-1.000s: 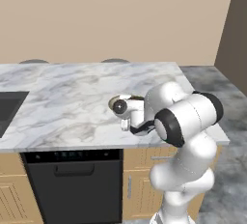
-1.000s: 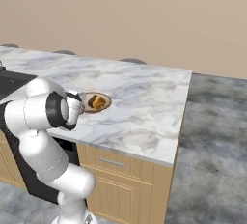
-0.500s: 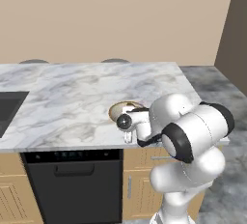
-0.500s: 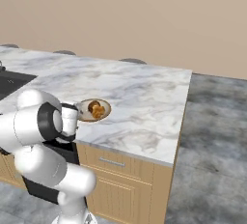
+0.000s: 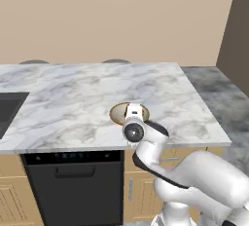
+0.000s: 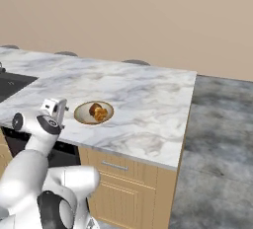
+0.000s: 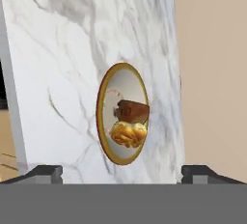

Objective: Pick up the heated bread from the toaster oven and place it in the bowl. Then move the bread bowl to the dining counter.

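One wide dining counter of white marble with grey veins spreads ahead of and beneath the gripper, over tan cabinets and a black dishwasher front; a beige wall rises well beyond the gripper on the slab's far side; a dark inset panel sits in the marble well off to the gripper's left in the left base view. The white arm rises at the counter's near edge, its hand raised above the slab; the gripper stands wide, its two dark fingertips far apart and holding nothing. The bowl, shallow with a tan-brown rim and pale inside, rests on the marble just in front of the gripper, apart from both tips, near the counter's front edge; in the hand view it lies straight ahead between the spread tips. Inside the bowl lie two pieces touching each other; the heated bread, lumpy and golden-orange, and a dark brown chunk beside it.
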### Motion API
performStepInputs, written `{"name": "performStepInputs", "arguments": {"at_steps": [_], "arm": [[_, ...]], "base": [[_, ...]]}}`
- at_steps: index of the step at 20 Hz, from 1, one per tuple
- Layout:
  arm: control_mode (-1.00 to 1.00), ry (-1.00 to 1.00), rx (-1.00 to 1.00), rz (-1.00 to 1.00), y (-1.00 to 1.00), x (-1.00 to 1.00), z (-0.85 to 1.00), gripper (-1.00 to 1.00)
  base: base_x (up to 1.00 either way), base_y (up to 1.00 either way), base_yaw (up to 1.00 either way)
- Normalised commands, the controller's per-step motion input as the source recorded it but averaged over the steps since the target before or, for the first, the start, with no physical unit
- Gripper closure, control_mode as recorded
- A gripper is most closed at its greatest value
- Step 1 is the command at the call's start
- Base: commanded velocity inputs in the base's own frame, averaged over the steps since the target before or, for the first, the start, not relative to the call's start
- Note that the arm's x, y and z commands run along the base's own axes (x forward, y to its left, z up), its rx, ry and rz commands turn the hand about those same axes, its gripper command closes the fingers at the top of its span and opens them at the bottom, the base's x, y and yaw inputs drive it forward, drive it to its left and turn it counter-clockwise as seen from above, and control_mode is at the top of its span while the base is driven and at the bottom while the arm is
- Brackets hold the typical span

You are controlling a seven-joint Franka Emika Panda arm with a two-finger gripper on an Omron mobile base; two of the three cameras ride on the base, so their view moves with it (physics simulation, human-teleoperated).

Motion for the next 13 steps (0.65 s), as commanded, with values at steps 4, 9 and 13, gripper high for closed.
{"name": "performStepInputs", "arguments": {"at_steps": [4, 9, 13], "arm": [[-1.00, -0.28, -0.09, 0.00, 0.04, -0.99, 1.00, -1.00], [-1.00, -0.52, -0.14, 0.00, 0.12, -0.76, 0.70, -1.00], [-1.00, 0.01, 0.00, 0.00, 0.00, 0.00, 0.00, -1.00]], "base": [[0.00, 0.00, 0.00], [0.00, 0.00, 0.00], [0.00, 0.00, 0.00]]}}
